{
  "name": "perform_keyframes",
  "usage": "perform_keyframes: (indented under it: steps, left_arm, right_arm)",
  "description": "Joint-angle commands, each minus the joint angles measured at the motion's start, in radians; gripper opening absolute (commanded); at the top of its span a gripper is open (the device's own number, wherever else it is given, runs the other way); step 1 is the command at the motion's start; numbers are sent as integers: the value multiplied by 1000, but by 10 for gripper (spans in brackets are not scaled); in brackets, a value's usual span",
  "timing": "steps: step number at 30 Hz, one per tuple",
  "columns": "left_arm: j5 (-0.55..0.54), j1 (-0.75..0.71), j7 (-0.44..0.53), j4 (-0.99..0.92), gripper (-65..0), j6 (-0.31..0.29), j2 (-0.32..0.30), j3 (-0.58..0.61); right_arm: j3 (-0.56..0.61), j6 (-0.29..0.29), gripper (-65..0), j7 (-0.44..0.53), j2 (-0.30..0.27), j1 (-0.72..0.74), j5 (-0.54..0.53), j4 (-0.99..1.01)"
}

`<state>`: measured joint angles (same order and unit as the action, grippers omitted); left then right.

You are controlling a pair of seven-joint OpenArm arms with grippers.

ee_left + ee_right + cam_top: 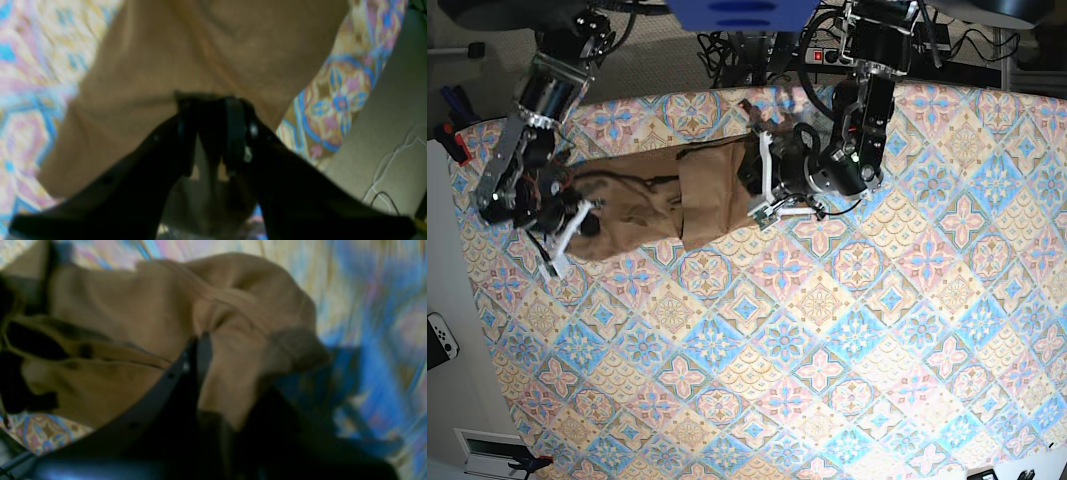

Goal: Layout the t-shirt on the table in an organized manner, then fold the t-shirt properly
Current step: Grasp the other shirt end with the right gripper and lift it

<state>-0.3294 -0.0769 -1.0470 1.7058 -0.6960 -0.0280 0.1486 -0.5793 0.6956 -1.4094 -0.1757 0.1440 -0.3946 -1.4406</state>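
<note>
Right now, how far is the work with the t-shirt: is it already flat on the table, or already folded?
Neither yet. Done: each arm has taken one end of the t-shirt. In hand: the right gripper and the left gripper have their fingers closed on the cloth, which stretches between them near the table's far edge, rumpled and partly doubled over. Left: spread it flat, then make the folds.

White game controller (439, 338) at the left edge, power strip (827, 55) beyond the far edge.
</note>
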Motion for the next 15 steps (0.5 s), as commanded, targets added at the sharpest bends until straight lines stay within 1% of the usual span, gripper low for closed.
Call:
perform_keyframes:
  steps: [1, 3, 4, 7, 9, 11, 15]
  left_arm:
    - [-14, 10, 17, 10, -505, -2, 3, 1]
    - [-14, 10, 17, 10, -505, -2, 0, 1]
    - [-14, 7, 17, 10, -505, -2, 0, -1]
    - [-15, 4, 17, 9, -505, -2, -17, 1]
    - [-15, 4, 15, 1, -505, -2, -19, 1]
    - [-15, 4, 15, -5, -505, -2, -20, 1]
    - [-15, 4, 6, -10, -505, -2, -20, 1]
  right_arm:
    - [15, -1, -650, 13, -21, 16, -19, -32]
    - [51, -29, -650, 13, -31, 18, -19, -64]
    - [69, -53, -650, 13, -34, 18, -19, -82]
    - [120, -147, -650, 13, -34, 18, -19, -141]
    - [163, -199, -650, 13, -34, 18, -19, -190]
    - [204, -270, -650, 13, -32, 16, -19, -245]
    - [282, -379, -650, 13, -28, 15, -19, -371]
